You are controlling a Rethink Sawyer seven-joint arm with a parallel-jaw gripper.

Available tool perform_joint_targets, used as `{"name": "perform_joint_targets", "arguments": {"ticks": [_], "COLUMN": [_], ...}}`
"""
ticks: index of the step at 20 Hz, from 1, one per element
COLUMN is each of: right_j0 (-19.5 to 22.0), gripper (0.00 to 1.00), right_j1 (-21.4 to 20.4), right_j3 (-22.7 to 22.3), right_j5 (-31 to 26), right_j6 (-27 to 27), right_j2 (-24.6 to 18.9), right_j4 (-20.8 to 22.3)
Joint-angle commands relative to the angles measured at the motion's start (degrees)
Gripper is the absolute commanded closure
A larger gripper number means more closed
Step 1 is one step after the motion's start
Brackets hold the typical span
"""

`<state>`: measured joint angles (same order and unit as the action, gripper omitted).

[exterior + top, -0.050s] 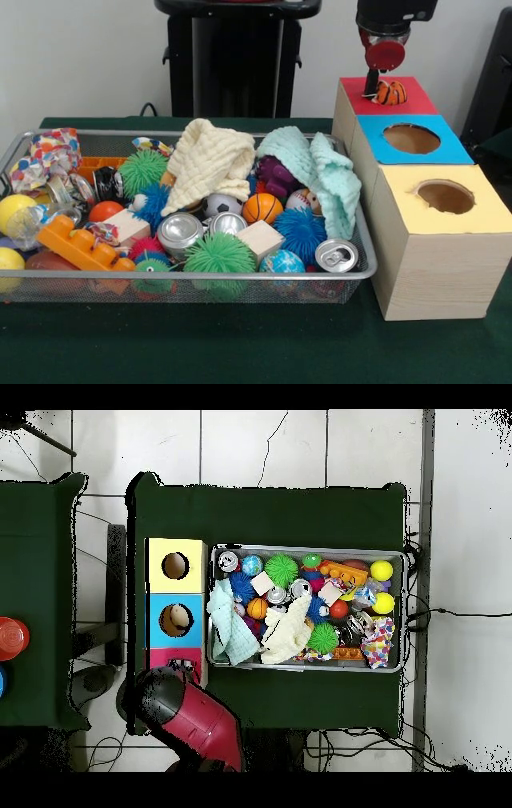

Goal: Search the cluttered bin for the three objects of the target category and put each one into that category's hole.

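1. Wire bin [364,268] at the front, packed with clutter. A basketball [262,208] and a soccer ball [221,205] sit mid-pile, likely the next targets.
2. Yellow box [480,216] and blue box [368,128]: holes open, not in use.
3. Red box [424,100] farthest. A small orange striped ball [391,93] rests at its hole.
4. Gripper [373,86] directly above, touching the ball's left side. Can't tell if it grips or has released.

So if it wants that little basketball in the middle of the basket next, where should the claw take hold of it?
Probably from straight above, closing across the widest part of the small basketball. It is round, so any pair of opposite sides would do. Its top is bare, but a soccer ball and a wooden block crowd it, so fingers should slip into the gaps left and right.
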<state>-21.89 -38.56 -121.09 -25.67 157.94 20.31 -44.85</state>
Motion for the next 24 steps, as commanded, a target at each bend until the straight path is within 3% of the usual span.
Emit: {"name": "perform_joint_targets", "arguments": {"ticks": [1, 8, 16, 19, 24], "right_j0": [0.71, 0.32, -2.51, -2.99, -2.61], "gripper": [1.00, 1.00, 1.00, 1.00, 1.00], "right_j1": [7.85, 7.68, 5.71, 4.86, 4.59], "right_j3": [2.89, 3.67, 4.19, 5.48, 8.68], "right_j5": [-0.17, -1.63, -6.65, -10.12, -10.93], "right_j6": [14.87, 15.59, 15.66, 13.50, 6.86], "right_j2": [-5.03, -4.15, 0.57, 3.97, 8.53], "right_j4": [-2.32, -1.43, 2.58, 5.76, 11.86]}}
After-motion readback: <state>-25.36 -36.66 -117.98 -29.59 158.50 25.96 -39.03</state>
